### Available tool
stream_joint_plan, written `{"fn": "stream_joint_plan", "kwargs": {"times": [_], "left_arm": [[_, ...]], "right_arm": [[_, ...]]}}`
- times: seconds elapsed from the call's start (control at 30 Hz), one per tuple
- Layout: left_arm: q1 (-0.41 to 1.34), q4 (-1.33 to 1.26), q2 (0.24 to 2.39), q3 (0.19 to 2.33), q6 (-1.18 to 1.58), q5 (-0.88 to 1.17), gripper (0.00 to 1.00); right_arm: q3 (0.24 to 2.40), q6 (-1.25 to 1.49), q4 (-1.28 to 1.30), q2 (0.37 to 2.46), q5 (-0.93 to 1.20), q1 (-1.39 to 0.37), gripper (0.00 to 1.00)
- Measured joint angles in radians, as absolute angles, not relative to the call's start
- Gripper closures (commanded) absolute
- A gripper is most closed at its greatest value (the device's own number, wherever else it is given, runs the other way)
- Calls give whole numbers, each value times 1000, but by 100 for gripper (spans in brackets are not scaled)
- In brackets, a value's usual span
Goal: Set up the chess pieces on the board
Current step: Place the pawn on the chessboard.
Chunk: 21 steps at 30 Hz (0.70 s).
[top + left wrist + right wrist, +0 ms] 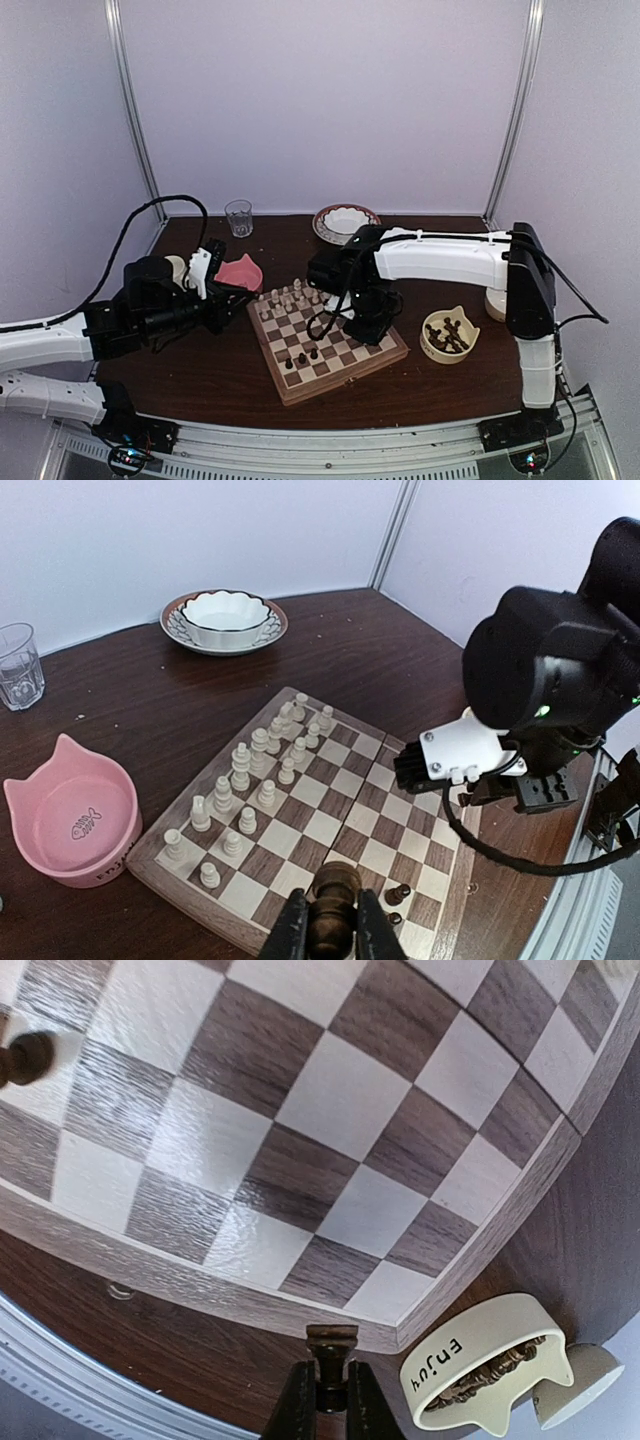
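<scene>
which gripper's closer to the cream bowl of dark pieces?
Right: the right gripper is over the board's right side, nearer the cream bowl; the left gripper is just past the board's left edge.

Glossy wooden board, smooth wooden chessman

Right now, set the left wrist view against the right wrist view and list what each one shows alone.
Left wrist only: the pink cat-eared bowl, the pale cream chessmen, a clear glass, and the left gripper shut on a dark brown wooden chessman. Right wrist only: the lettered cream bowl holding dark pieces, and the right gripper shut on a second dark chessman. Both: the checked wooden chessboard and dark brown tabletop.
</scene>
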State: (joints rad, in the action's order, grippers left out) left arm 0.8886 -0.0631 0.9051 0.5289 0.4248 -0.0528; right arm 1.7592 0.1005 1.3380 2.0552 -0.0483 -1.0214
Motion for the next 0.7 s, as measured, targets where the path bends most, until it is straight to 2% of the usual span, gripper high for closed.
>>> {"fn": "stream_joint_plan", "kwargs": {"times": [0.33,0.53,0.6,0.7], "left_arm": [[889,-57,900,529,425,-45,100],[889,-57,900,529,425,-44,100],[889,-57,900,529,425,-44,100],[889,-57,900,529,425,-44,100]], "right_arm": [[1837,51,1423,2132,-73,-1018,100],[1862,33,1433,2182,-73,-1015,93],[1868,28,1433,2195,-72,-1015,89],[1880,21,1435,2206,-73,-1014,74]]}}
